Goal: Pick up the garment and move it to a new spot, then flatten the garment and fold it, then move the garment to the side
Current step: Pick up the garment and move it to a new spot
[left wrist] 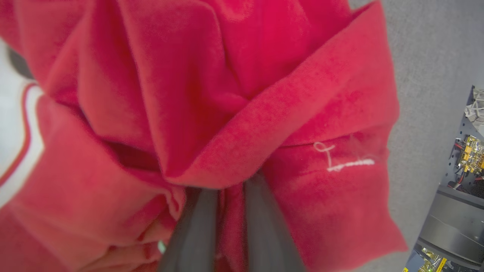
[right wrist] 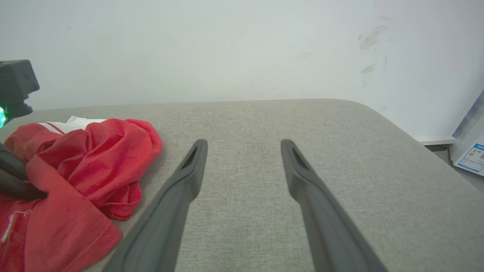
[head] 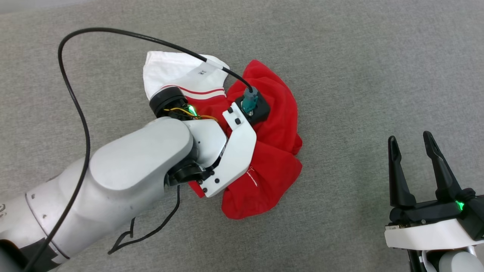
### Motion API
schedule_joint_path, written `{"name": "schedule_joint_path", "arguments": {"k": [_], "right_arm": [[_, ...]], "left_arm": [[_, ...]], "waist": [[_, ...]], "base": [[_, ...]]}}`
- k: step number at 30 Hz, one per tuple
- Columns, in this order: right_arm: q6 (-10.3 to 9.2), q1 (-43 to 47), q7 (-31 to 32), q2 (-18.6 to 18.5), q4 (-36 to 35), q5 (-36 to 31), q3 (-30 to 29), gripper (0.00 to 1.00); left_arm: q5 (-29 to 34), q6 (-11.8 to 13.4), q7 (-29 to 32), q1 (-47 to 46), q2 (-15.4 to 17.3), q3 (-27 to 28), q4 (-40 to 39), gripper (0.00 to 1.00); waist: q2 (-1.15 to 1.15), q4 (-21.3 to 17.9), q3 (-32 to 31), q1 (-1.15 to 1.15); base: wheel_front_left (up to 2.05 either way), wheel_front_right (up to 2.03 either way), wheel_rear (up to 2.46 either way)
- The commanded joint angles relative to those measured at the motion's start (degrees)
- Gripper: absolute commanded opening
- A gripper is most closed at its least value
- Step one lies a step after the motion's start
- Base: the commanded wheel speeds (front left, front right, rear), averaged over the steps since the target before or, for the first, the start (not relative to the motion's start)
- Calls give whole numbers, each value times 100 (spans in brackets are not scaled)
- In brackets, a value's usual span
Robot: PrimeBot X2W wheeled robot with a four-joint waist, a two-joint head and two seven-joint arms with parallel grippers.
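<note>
The garment [head: 276, 113] lies crumpled in a heap mid-table, red with a white sleeve [head: 170, 73] and striped trim at its upper left. My left arm [head: 234, 147] reaches down onto the heap, and its body hides the fingers in the head view. In the left wrist view my left gripper [left wrist: 230, 192] is shut on a fold of the red garment [left wrist: 227, 94], with cloth pinched between the two dark fingers. My right gripper [head: 410, 136] hovers open at the lower right, well clear of the cloth. From the right wrist, that gripper [right wrist: 244, 143] holds nothing, and the garment [right wrist: 94, 158] lies to its left.
A grey fabric-covered table [head: 359, 75] lies under everything, with bare surface all round the heap. A black cable [head: 75, 94] loops from my left wrist over the table's left part. The table's far edge meets a white wall [right wrist: 242, 45], and its right corner [right wrist: 378, 113] is rounded.
</note>
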Motion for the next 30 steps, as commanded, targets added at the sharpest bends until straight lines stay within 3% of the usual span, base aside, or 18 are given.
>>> {"name": "schedule_joint_path", "arguments": {"k": [1, 3, 4, 12, 16, 19, 25, 30], "right_arm": [[-4, -68, -12, 12, -1, -53, -7, 100], [-4, -44, -12, 12, 30, -69, -12, 100], [-4, -23, -12, 12, 44, -78, -18, 100], [-4, 270, -12, 11, 175, -181, 8, 100], [-4, 430, -12, 11, 207, -239, -10, 100], [-4, 536, -12, 11, 224, -250, -53, 100], [-4, 736, -11, 10, 242, -268, -150, 100], [-4, 858, -11, 10, 236, -264, -203, 100]], "left_arm": [[65, 1, 6, 163, -41, -45, 30, 0], [179, 1, -159, 134, -54, -39, 20, 3], [221, 1, -356, 90, -82, -29, -12, 100], [211, 2, -2147, -126, -181, 1, 41, 100], [574, 73, -3244, -69, -152, 174, 225, 100], [847, 416, -4136, 197, -204, 371, 387, 100], [1181, 1389, -5672, 864, -194, 790, 615, 100], [1274, 2136, -6268, 1538, -142, 1123, 746, 100]], "waist": [[0, 42, -13, 0], [0, 98, -70, 0], [0, 129, -115, 0], [0, 481, -780, 0], [0, 702, -1148, 0], [0, 855, -1375, 0], [0, 1134, -1689, 0], [0, 1308, -1835, 0]], "base": [[0, 0, 0], [0, 0, 0], [0, 0, 0], [0, 0, 0], [0, 0, 0], [0, 0, 0], [0, 0, 0], [0, 0, 0]]}}
